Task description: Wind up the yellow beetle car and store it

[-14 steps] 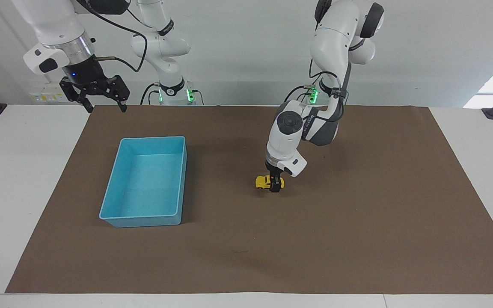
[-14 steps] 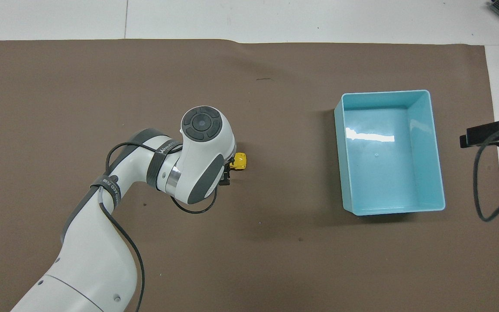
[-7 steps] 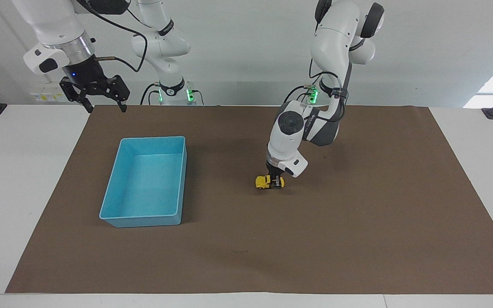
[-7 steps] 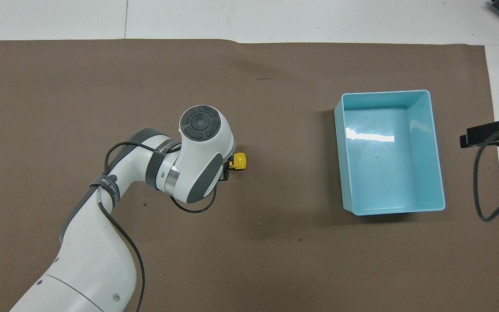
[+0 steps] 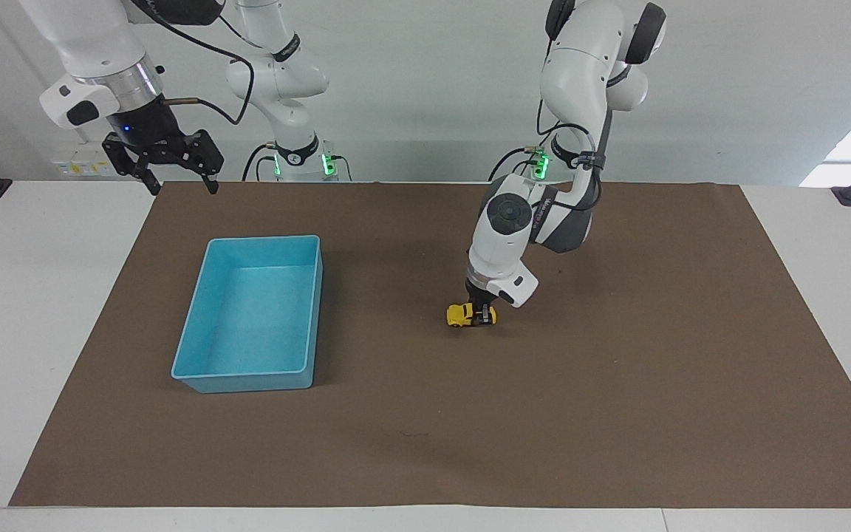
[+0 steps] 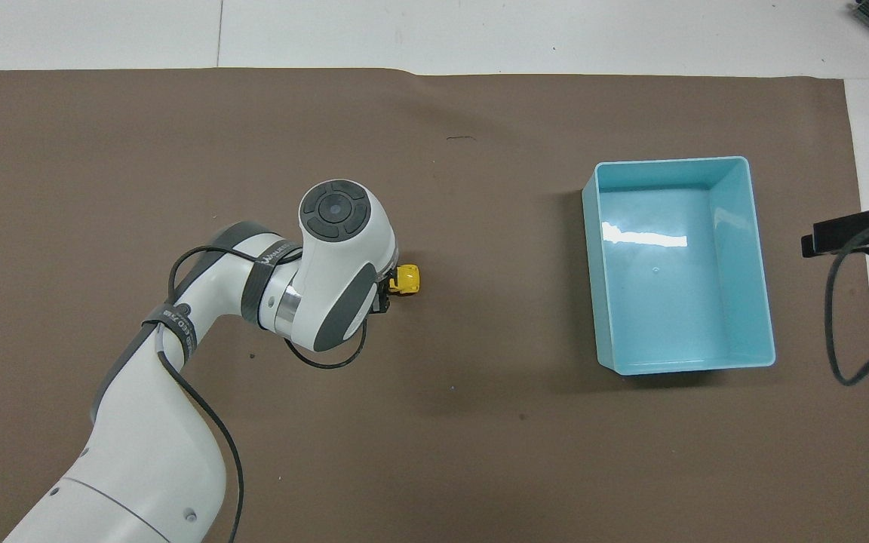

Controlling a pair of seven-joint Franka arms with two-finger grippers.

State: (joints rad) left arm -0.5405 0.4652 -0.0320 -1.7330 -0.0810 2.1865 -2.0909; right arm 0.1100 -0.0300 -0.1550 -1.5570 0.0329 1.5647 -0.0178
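Slip risk first: I have the left hand (image 5: 480, 316) clamped on the yellow beetle car (image 5: 461, 315), wheels on the brown mat (image 5: 617, 406) mid-desk, well apart from the blue tray (image 5: 196, 375). Tiny rounded body; I judge it could squirt free during pull-back winding. Right hand (image 5: 177, 179) waits open, raised over the mat's corner.
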